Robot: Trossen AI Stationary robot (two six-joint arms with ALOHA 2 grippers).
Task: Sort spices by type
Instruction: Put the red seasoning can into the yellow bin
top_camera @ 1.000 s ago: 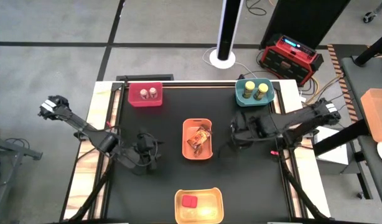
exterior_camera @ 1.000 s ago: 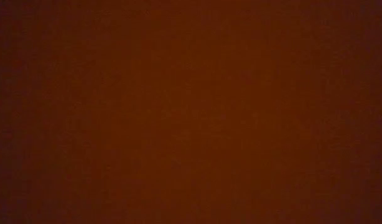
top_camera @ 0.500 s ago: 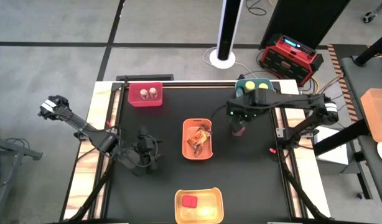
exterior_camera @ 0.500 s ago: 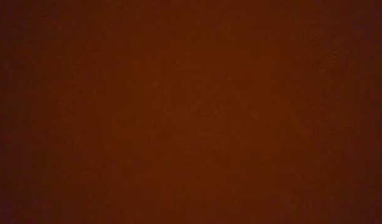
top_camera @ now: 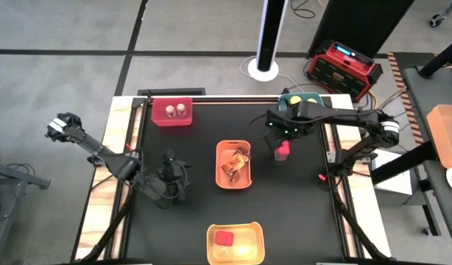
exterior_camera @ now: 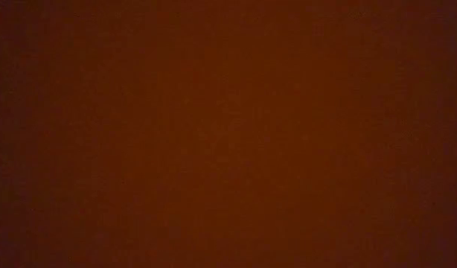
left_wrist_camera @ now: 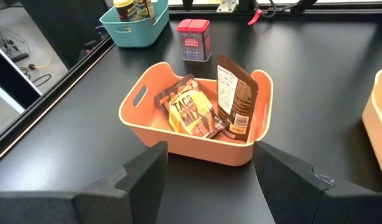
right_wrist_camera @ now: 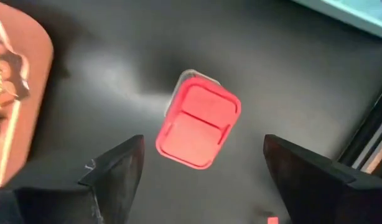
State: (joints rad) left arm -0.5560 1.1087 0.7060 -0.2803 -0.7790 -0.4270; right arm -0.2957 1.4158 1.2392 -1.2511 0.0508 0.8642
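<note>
Right gripper (right_wrist_camera: 200,171) spread wide above red cube box (right_wrist_camera: 198,120) | left gripper (left_wrist_camera: 209,180) open, facing orange bin (left_wrist_camera: 197,140)

the high view is evenly lit and clear, with only soft shadows on the black table (top_camera: 204,206). the low view is only a dark red-brown field, nothing is readable. the right wrist view is blurred, with a pale glare on the table beside the red cube box (right_wrist_camera: 198,126).
</note>
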